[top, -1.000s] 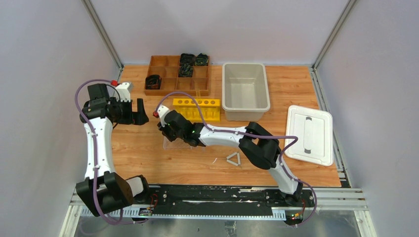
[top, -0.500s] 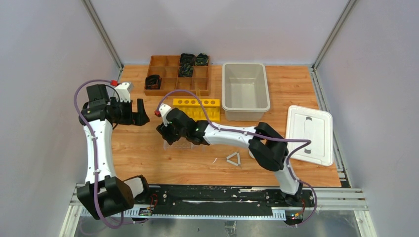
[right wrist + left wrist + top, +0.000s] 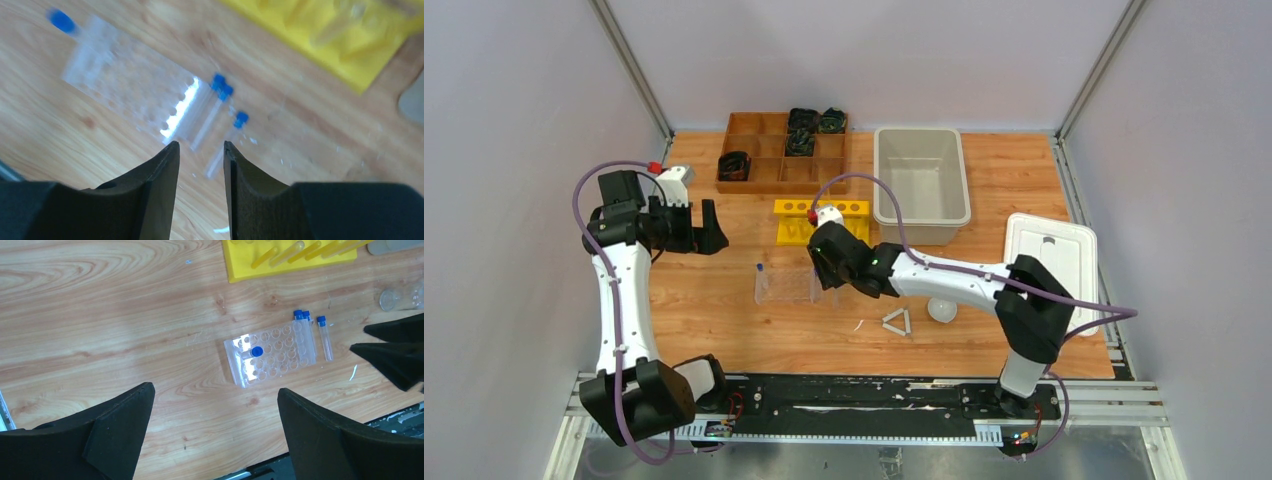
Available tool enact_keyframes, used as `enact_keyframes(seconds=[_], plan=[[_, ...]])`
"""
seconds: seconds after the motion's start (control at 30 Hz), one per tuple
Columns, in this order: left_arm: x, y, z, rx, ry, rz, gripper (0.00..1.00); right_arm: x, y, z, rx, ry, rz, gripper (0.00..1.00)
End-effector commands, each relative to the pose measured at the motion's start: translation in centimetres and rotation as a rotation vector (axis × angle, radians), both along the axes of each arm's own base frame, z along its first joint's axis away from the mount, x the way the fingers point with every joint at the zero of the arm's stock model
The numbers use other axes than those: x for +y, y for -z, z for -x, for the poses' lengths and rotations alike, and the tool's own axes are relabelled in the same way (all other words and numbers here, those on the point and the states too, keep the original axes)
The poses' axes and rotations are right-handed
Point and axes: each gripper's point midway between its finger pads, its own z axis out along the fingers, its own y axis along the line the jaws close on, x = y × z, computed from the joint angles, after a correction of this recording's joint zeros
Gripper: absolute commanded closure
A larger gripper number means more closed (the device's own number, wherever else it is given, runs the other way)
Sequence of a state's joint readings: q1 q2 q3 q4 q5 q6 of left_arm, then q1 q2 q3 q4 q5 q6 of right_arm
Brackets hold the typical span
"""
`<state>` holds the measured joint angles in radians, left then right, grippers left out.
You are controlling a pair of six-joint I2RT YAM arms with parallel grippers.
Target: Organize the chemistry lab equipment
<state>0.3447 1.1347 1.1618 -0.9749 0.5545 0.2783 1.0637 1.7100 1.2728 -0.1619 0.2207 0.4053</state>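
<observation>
A clear plastic rack (image 3: 784,286) lies mid-table with one blue-capped tube (image 3: 761,268) standing in it. In the left wrist view the rack (image 3: 270,352) holds that blue cap (image 3: 257,351), and three blue-capped tubes (image 3: 325,337) lie along its right side. My right gripper (image 3: 832,272) hovers just right of the rack, slightly open and empty (image 3: 200,147), above the loose tubes (image 3: 227,142). My left gripper (image 3: 705,236) is open wide and empty (image 3: 215,410), high at the left. A white triangle (image 3: 897,322) and a white round dish (image 3: 941,310) lie near the front. A clear glass vessel (image 3: 400,297) sits right of the rack.
A yellow rack (image 3: 819,220) holding thin glass tubes (image 3: 287,252) stands behind the clear rack. A grey bin (image 3: 879,185) is at the back, its white lid (image 3: 1049,270) at the right. A brown divided tray (image 3: 769,150) with black coils is at the back left.
My right arm has pulled to the right off the clear rack, uncovering the rack with a blue-capped tube standing in it and the white dish. The left arm has not moved.
</observation>
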Motion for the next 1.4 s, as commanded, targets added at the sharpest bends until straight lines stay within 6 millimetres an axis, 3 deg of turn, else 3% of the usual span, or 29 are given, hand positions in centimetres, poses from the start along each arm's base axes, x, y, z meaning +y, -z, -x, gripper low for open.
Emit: enact_keyframes(seconds=[0.0,0.3,0.63,0.77,0.9,0.97,1.07,1.37], plan=[[-0.4,-1.4,0.3,-0.041,0.005,0.013,0.00,-3.1,5.3,1.2,0.120,0.099,0.125,0.59],[-0.5,-1.8,0.6,-0.048,0.008,0.008,0.00,-3.7,9.2,-0.2,0.186,0.147,0.194,0.58],[-0.7,-1.9,0.5,-0.051,0.017,0.016,0.00,-3.5,10.6,-2.2,0.218,0.164,0.206,0.58],[-0.8,-2.2,0.5,-0.059,0.023,0.019,0.00,-4.0,11.2,-2.3,0.241,0.183,0.223,0.68],[-1.7,-2.7,0.8,-0.074,0.066,0.051,0.00,-4.3,10.7,-2.1,0.251,0.184,0.227,0.89],[-3.0,-3.0,1.5,-0.086,0.143,0.090,0.00,-4.2,9.4,-2.3,0.244,0.185,0.206,1.00],[-4.3,-3.4,2.3,-0.104,0.206,0.135,0.00,-3.2,5.3,-3.0,0.200,0.180,0.126,1.00],[-7.3,-5.4,3.8,-0.203,0.336,0.258,0.05,2.8,-12.2,-3.9,-0.017,0.113,-0.358,1.00]])
